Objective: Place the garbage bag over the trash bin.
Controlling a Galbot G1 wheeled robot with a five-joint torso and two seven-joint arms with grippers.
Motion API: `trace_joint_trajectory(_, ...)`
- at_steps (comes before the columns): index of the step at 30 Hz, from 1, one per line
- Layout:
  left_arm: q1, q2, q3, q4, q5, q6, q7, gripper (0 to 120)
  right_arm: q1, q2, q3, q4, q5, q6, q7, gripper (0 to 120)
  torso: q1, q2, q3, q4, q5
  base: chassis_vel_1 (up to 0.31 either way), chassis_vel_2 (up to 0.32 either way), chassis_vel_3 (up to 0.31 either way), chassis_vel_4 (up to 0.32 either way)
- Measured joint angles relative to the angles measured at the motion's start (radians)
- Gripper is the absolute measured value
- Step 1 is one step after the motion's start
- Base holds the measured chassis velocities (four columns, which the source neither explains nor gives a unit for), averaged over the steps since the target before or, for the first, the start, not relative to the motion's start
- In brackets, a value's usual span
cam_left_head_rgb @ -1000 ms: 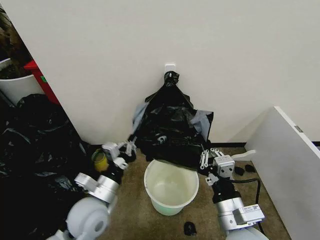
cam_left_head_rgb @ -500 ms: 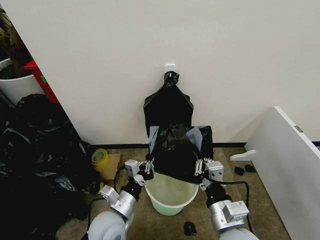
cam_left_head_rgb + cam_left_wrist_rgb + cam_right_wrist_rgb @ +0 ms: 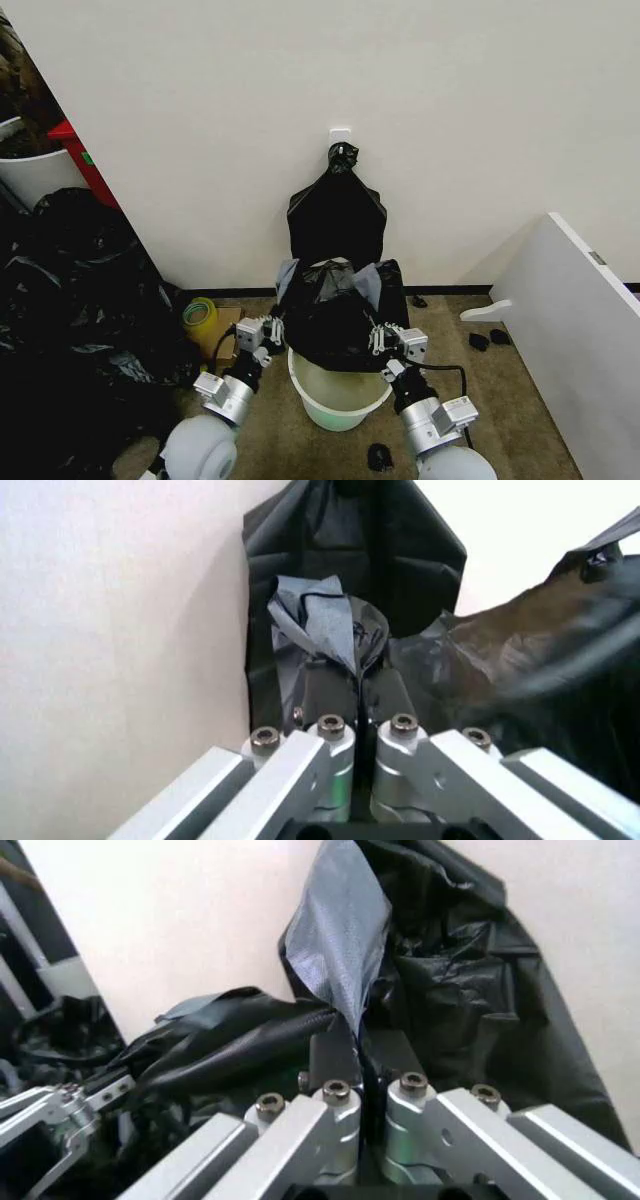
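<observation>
In the head view, the garbage bag [image 3: 335,318] is held stretched between the two grippers directly above the far part of the trash bin [image 3: 338,392], which stands on the floor just in front of the robot. The left gripper [image 3: 262,333] is clamped on the bag's left edge and the right gripper [image 3: 392,342] on its right edge, both level with each other and beside the bin's rim, neither arm nearer than the other. The bag's span runs left to right across the bin mouth, so the bin lies below and slightly nearer than the bag. In the left wrist view, the left gripper's fingers are seen pressed together on a grey-sheened fold of the bag. In the right wrist view, the right gripper's fingers are likewise closed on a fold, with the left gripper visible farther off.
</observation>
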Motion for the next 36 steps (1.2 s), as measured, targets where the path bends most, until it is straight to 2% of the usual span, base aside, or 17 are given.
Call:
trace_joint_trajectory(4,0.002,0.002,0.013,0.01,0.011,-0.003,0.011,0,0.004,0.003,-0.01,-0.029,0.004,0.001,0.002,0,0.0,0.0,0.0,0.0,0.0,0.0,0.0,0.0,0.0)
trace_joint_trajectory(9,0.007,-0.004,0.051,0.029,0.05,-0.03,0.042,0,-0.009,-0.023,-0.014,-0.032,0.002,-0.054,0.095,0,0.0,0.0,0.0,0.0,-0.0001,0.0,0.0,0.0,0.0)
trace_joint_trajectory(19,0.054,0.032,0.084,0.053,0.186,-0.07,0.063,0,-0.105,-0.154,-0.002,0.079,0.046,-0.136,0.235,0,0.0,0.0,0.0,0.0,0.0003,0.0,0.0,0.0,0.0)
trace_joint_trajectory(26,0.109,0.06,0.04,0.019,0.264,-0.087,0.06,0,-0.235,-0.23,-0.04,0.244,0.021,-0.206,0.282,0,0.0,0.0,0.0,-0.0001,-0.0002,0.0,0.0,0.0,0.0)
trace_joint_trajectory(31,0.133,0.074,-0.017,0.023,0.344,-0.131,0.085,0,-0.254,-0.248,-0.047,0.256,-0.004,-0.209,0.275,0,0.0,0.0,0.0,-0.0001,-0.0001,0.0,0.0,0.0,0.0)
trace_joint_trajectory(36,0.16,0.075,-0.031,0.032,0.371,-0.145,0.098,0,-0.25,-0.248,-0.065,0.249,0.008,-0.233,0.287,0,0.0,0.0,0.0,0.0,-0.0001,0.0,0.0,0.0,0.0)
